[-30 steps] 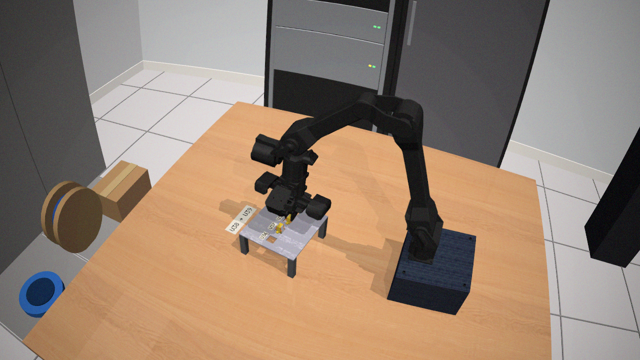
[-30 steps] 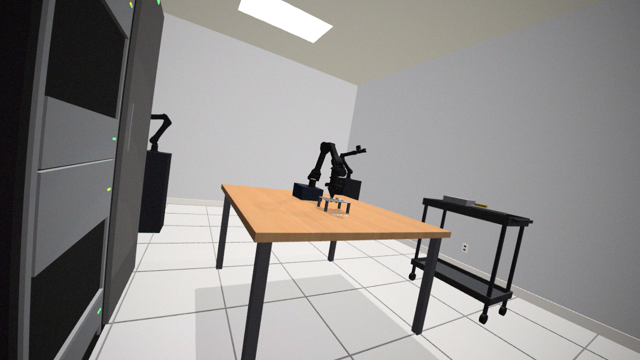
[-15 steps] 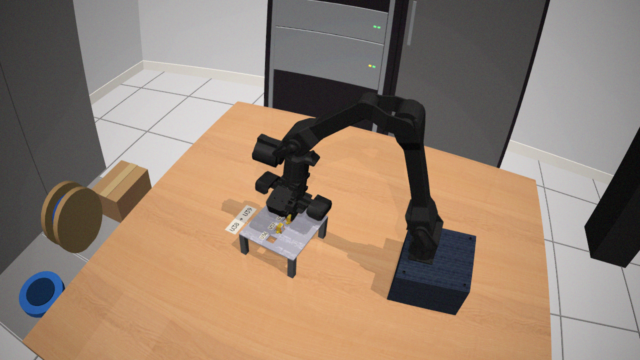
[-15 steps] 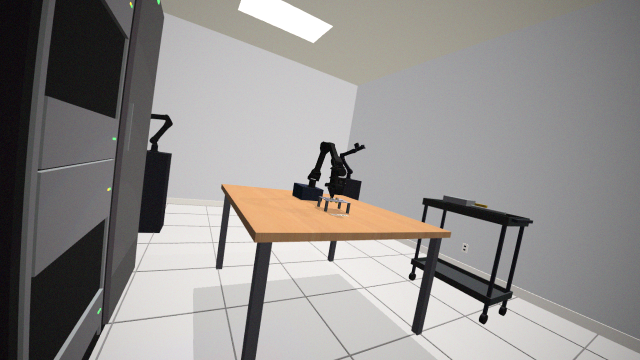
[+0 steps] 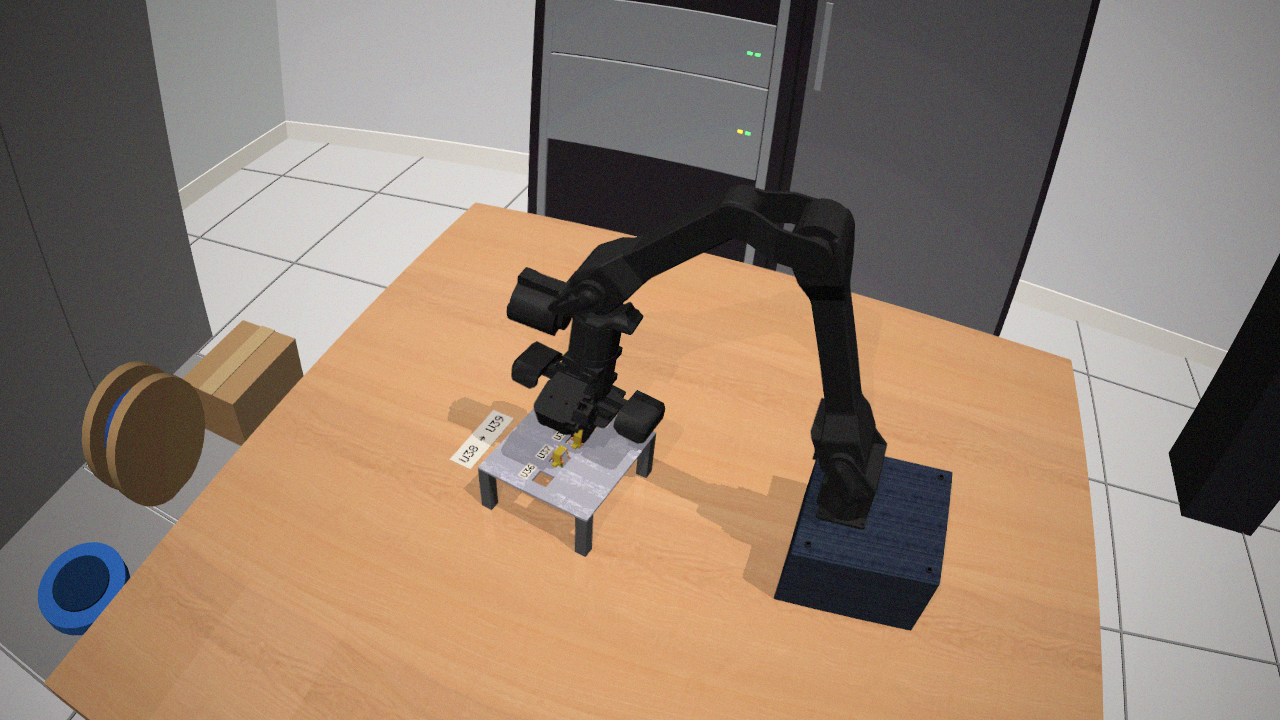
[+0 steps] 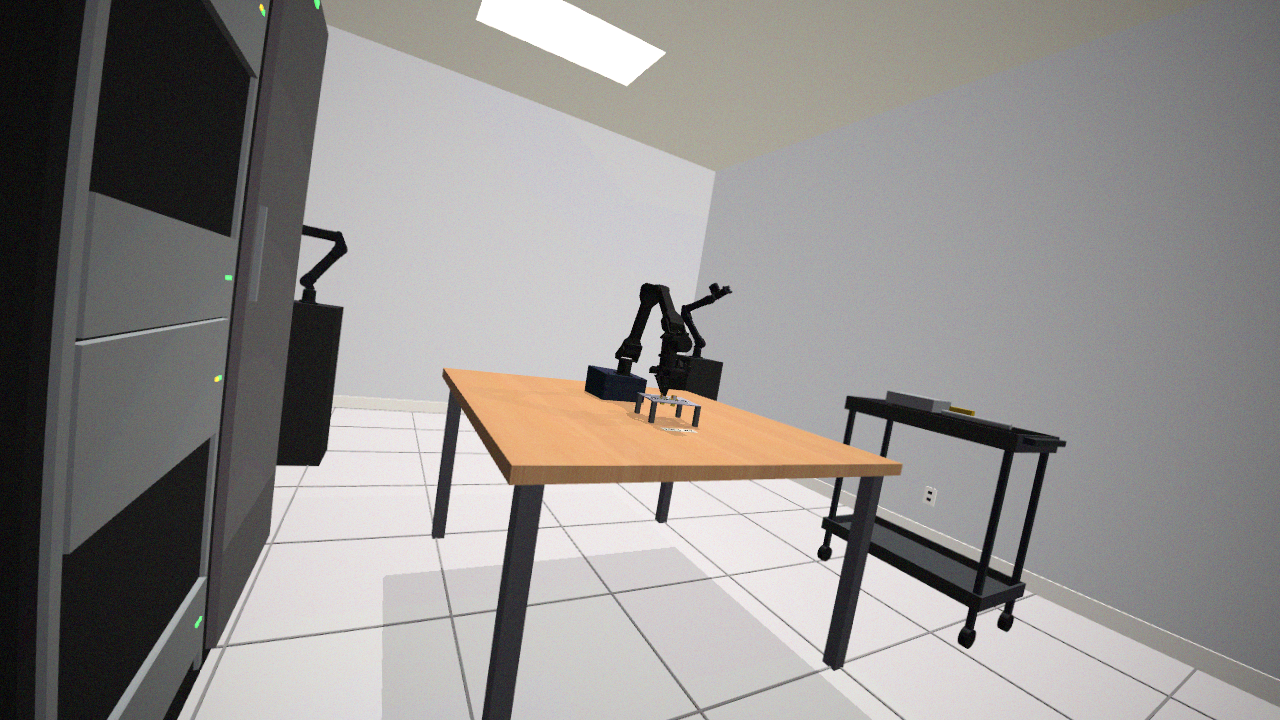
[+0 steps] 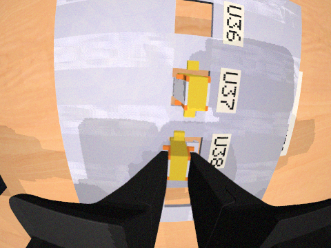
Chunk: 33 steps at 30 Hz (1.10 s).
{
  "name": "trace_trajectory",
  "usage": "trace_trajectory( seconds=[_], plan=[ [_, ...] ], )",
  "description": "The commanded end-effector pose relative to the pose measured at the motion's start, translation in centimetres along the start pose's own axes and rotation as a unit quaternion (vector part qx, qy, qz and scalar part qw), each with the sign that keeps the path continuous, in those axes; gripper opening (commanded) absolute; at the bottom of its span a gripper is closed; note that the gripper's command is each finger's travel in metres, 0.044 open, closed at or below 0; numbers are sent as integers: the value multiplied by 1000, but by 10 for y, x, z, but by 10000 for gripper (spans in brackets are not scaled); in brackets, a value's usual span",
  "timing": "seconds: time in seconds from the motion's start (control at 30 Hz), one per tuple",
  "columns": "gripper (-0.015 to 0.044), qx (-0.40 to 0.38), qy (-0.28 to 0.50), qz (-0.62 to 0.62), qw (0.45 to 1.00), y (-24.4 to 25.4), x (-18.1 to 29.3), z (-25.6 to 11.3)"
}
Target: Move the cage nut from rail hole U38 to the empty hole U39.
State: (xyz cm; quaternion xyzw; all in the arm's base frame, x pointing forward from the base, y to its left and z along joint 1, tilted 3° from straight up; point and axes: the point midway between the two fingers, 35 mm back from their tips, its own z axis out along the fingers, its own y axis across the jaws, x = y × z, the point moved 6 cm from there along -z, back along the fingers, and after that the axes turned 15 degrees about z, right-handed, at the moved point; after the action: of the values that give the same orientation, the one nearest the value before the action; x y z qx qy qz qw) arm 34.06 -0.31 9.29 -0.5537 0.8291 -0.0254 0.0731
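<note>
The wooden tabletop carries the robot's dark blue base block, which stands at four o'clock of the rail plate in the top view. The tool reaches down over the plate, its fingers nearly closed, gripping the yellow cage nut between them. In the wrist view, that nut is at the U38 hole, at nine o'clock of the U38 label. The other nut sits at U37, toward one o'clock of the held nut and apart from it.
</note>
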Motion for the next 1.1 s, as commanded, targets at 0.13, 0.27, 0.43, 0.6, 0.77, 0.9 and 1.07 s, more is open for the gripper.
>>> trace_trajectory(
  seconds=[0.13,0.27,0.43,0.6,0.77,0.9,1.07],
  plan=[
    [35,7,0,2,1000,2,1,-2],
    [35,8,-1,2,1000,2,1,-2],
    [35,12,-2,2,1000,3,1,-2],
    [35,17,-3,2,1000,4,1,-2],
    [35,19,-3,2,1000,4,1,-2],
    [35,22,-4,2,1000,5,1,-2],
    [35,25,-5,2,1000,5,2,-2]
  ],
)
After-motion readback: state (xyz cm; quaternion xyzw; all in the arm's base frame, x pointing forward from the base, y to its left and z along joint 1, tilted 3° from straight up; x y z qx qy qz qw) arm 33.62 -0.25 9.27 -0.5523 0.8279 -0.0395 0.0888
